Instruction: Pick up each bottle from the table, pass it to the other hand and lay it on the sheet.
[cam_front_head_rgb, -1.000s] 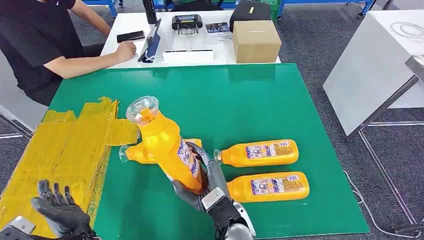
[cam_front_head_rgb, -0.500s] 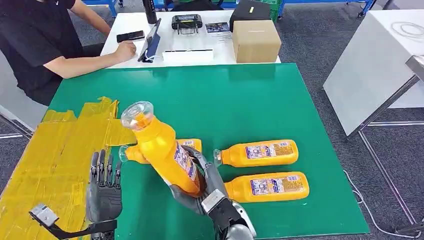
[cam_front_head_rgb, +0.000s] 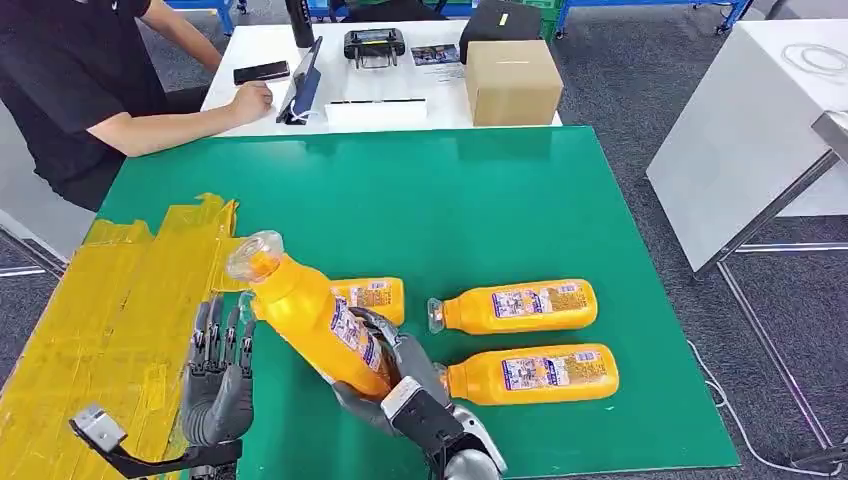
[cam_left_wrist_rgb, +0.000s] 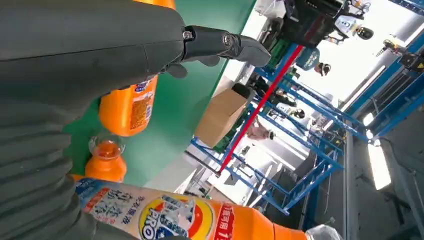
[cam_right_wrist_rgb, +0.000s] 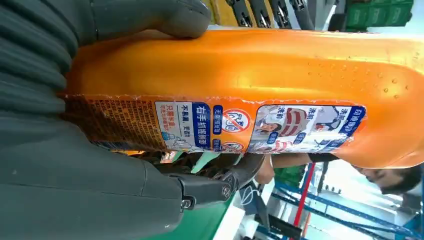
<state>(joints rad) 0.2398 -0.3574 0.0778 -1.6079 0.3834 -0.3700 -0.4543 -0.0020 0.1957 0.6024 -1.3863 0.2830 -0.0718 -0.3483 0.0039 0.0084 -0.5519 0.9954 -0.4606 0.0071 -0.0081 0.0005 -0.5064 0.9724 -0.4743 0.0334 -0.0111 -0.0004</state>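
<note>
My right hand (cam_front_head_rgb: 395, 385) grips an orange bottle (cam_front_head_rgb: 305, 310) by its lower body, the clear cap tilted up toward the yellow sheet (cam_front_head_rgb: 110, 310). In the right wrist view the same bottle (cam_right_wrist_rgb: 260, 95) lies across my palm. My left hand (cam_front_head_rgb: 218, 372) is raised just left of it with its fingers spread, holding nothing, a small gap away. Three more orange bottles lie on the green table (cam_front_head_rgb: 450, 200): one (cam_front_head_rgb: 368, 294) behind the held bottle, one (cam_front_head_rgb: 518, 305) to its right, and one (cam_front_head_rgb: 535, 373) nearer me. The left wrist view shows the held bottle's label (cam_left_wrist_rgb: 175, 220).
A person in a black shirt (cam_front_head_rgb: 70, 80) sits at the far left with an arm on the white table (cam_front_head_rgb: 260, 50). On that table stand a cardboard box (cam_front_head_rgb: 511, 82), a phone (cam_front_head_rgb: 261, 72) and a controller (cam_front_head_rgb: 374, 45). A white table (cam_front_head_rgb: 740, 130) stands at right.
My left hand rose from low over the sheet and moved right, close beside the bottle. My right hand tipped the bottle lower and further left toward it.
</note>
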